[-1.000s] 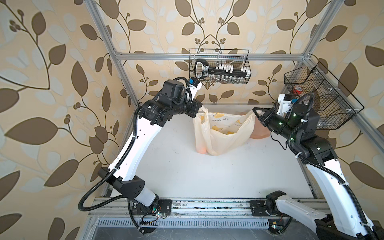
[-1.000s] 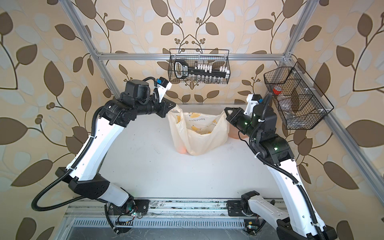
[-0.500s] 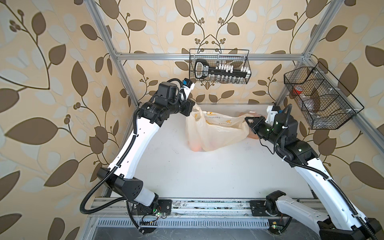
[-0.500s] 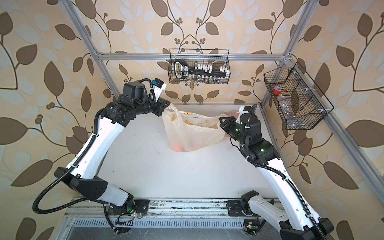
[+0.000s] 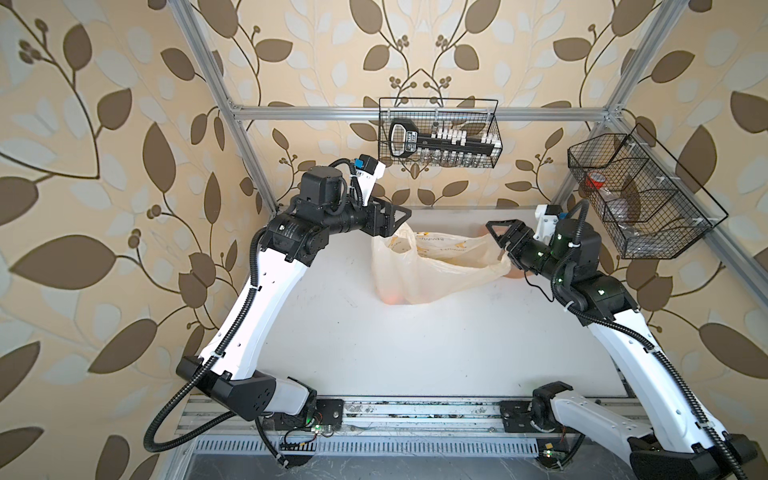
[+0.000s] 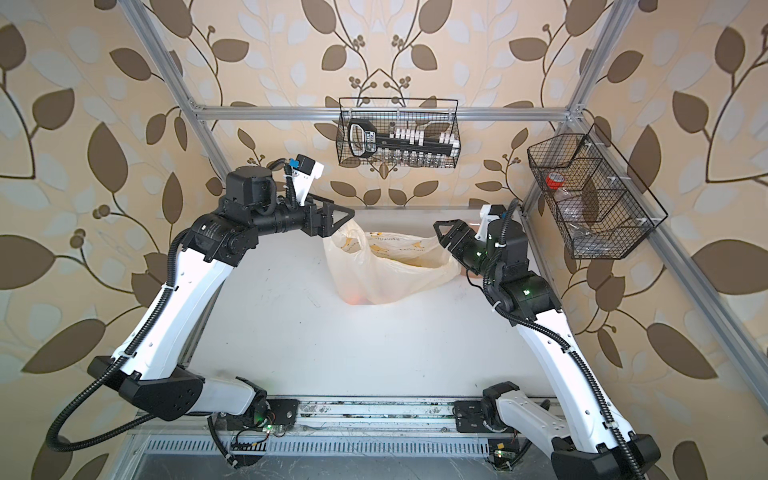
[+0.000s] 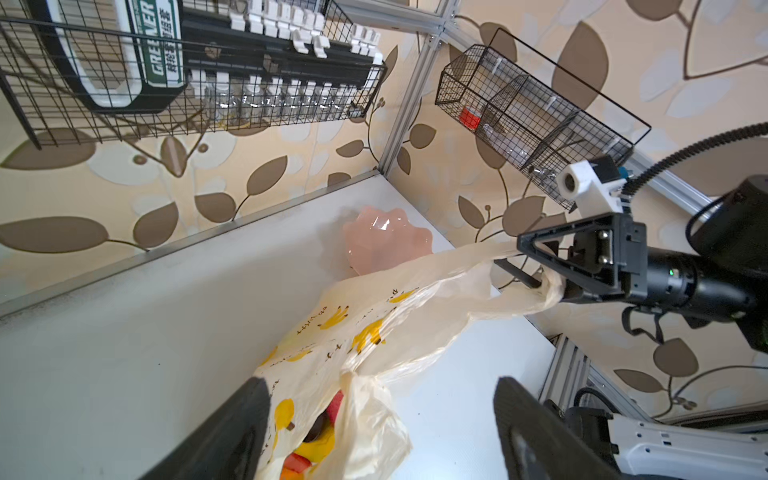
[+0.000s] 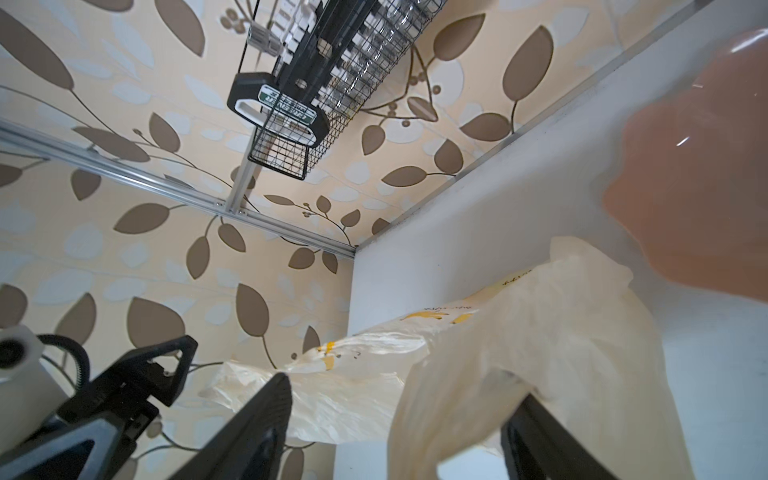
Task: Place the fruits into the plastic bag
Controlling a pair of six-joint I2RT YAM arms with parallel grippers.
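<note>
Both our left gripper [image 5: 395, 224] and right gripper [image 5: 498, 243] stand spread wide, and the plastic bag [image 5: 432, 270] sags on the desk [image 5: 374, 340] lengthwise between them, fruits [image 7: 318, 446] bunched at the left gripper's end.

white table [image 5: 374, 345] — plastic bag [image 5: 428, 270], pink plate [image 7: 382, 241]

Thin crinkly translucent cream plastic bag [image 5: 432, 270], glossy toy fruits [image 7: 316, 446] inside, shiny smooth pale pink wavy-edged plate [image 7: 386, 241], matt white table [image 5: 374, 353]
</note>
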